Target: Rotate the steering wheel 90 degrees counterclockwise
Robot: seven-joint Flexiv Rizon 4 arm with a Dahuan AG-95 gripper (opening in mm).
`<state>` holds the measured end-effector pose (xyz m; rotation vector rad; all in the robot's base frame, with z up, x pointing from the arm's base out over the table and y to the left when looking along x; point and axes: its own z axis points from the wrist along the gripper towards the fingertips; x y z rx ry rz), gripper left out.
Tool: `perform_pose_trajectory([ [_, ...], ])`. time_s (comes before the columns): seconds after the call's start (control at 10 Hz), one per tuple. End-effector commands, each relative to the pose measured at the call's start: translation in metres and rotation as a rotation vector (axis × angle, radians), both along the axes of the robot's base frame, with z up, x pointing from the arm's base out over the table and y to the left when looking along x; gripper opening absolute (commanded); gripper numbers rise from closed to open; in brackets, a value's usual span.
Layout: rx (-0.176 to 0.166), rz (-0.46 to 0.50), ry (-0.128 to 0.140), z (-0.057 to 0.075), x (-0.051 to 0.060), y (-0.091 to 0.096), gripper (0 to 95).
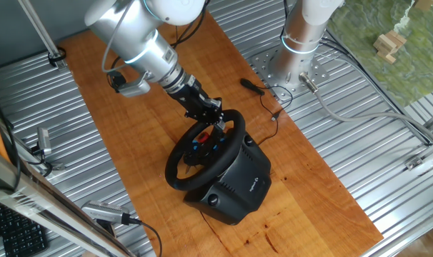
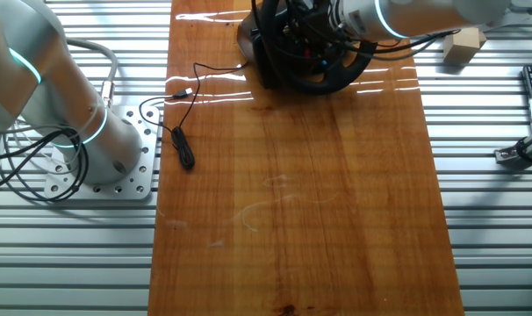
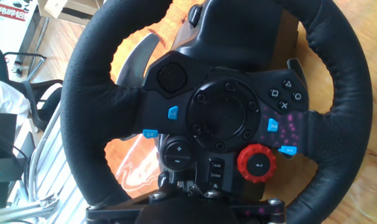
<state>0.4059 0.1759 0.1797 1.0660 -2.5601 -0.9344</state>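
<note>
The silver arm [image 1: 141,43] was angled down from upper left, its black gripper [image 1: 211,114] set at the black round steering wheel [image 1: 175,168]'s upper rim. Jaw state could not be told. Bare wooden board [image 1: 131,135] was seen left of the wheel.

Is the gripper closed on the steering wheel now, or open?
Cannot tell. The gripper reaches the steering wheel near its upper rim, but the fingers are hidden in all views.

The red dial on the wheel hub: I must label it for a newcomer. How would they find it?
Start at the steering wheel on the wooden board. On its centre hub, look beside the small blue buttons: the red dial is the only round, ridged red knob.
</note>
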Motion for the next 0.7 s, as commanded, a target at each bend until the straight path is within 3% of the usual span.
perform_pose_trajectory([
  [0.1,-0.003,-0.003,-0.004,-0.0013,-0.0010,0.0000,0.0],
  [0.4,-0.004,0.001,-0.010,-0.0047,-0.0013,-0.0004,0.0],
  [0.7,-0.029,0.030,-0.026,-0.0073,-0.0008,-0.0008,0.0],
])
